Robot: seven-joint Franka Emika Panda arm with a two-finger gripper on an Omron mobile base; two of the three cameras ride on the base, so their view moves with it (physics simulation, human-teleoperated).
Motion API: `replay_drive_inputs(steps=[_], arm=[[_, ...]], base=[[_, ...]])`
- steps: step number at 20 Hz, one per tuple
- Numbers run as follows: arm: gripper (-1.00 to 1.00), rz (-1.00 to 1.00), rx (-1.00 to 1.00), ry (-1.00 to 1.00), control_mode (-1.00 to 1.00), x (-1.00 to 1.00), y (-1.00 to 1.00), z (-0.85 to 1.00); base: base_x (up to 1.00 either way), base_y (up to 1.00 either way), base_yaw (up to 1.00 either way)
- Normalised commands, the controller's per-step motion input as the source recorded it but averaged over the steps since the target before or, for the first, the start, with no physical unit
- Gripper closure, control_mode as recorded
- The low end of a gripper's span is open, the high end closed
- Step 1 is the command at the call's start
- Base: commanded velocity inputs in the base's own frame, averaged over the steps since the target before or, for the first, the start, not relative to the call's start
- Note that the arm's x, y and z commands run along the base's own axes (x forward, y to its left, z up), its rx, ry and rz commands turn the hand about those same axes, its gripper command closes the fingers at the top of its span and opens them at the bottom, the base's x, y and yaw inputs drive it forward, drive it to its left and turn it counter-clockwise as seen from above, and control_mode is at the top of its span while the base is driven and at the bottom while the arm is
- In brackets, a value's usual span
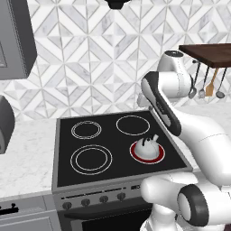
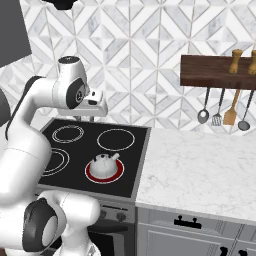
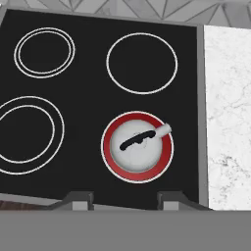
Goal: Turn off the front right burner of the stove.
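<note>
Red glow shows around the front right burner [image 3: 138,147] of the stove [image 1: 63,135], at the near right corner of the black glass top. A white kettle [image 3: 138,145] with a dark handle stands on this burner, its spout pointing to the marble counter [image 2: 200,170] on the right of the stove. The other three ring burners are plain black. The gripper [image 3: 125,198] hangs high over the stove's front edge, looking down; its two fingertips [image 3: 78,198] stand apart with nothing between them. Dark knobs [image 1: 103,199] sit in a row on the stove's front panel. Utensils [image 2: 223,112] hang under a wooden shelf [image 2: 218,72], right of the stove.
</note>
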Motion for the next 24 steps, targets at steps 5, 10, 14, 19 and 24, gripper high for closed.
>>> replay_drive_inputs(steps=[5, 10, 14, 19, 24], arm=[[-1.00, 0.00, 0.00, 0.00, -1.00, -0.15, 0.00, -0.01], [-1.00, 0.00, 0.00, -0.01, -1.00, -0.31, 0.00, 0.00], [-1.00, 0.00, 0.00, -0.10, -1.00, -0.40, 0.00, 0.00], [-1.00, 0.00, 0.00, -0.10, -1.00, -0.29, 0.00, 0.01], [-1.00, 0.00, 0.00, 0.00, -1.00, 0.00, -0.04, 0.00]], base=[[0.00, 0.00, 0.00], [0.00, 0.00, 0.00], [0.00, 0.00, 0.00], [0.00, 0.00, 0.00], [0.00, 0.00, 0.00]])
